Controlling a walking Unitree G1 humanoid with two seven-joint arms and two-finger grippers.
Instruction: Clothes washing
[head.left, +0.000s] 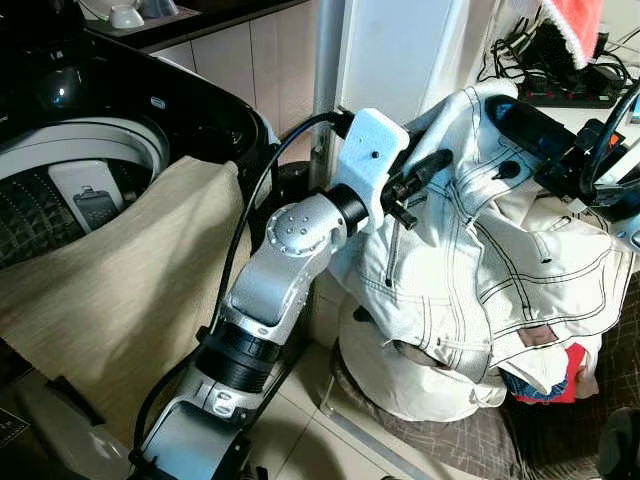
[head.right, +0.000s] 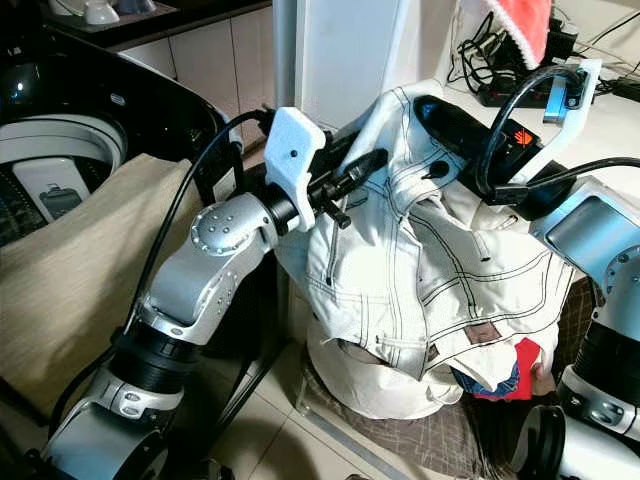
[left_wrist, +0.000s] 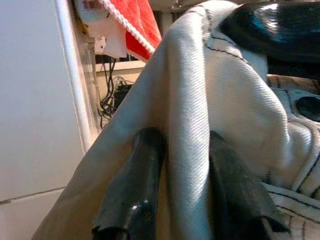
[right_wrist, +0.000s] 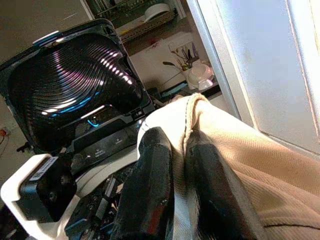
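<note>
A white denim garment with dark stitching (head.left: 480, 270) hangs lifted between my two grippers above a pile of laundry (head.left: 420, 385). My left gripper (head.left: 425, 170) is shut on its left upper edge; the left wrist view has a fold of the cloth (left_wrist: 187, 135) pinched between the black fingers (left_wrist: 135, 180). My right gripper (head.right: 440, 115) is shut on the top of the same garment; the right wrist view has its seam (right_wrist: 186, 145) squeezed between the fingers (right_wrist: 150, 175). The top-loading washing machine (head.left: 90, 170) stands at left with its drum open and its black lid (right_wrist: 75, 80) raised.
A beige cloth (head.left: 110, 290) drapes over the washer's front edge. A white appliance (head.left: 400, 50) stands behind the garment. Cables and a power strip (head.left: 560, 90) lie at the back right, below a red cloth (head.left: 575, 25). Red and blue items (head.left: 560, 375) sit in the pile.
</note>
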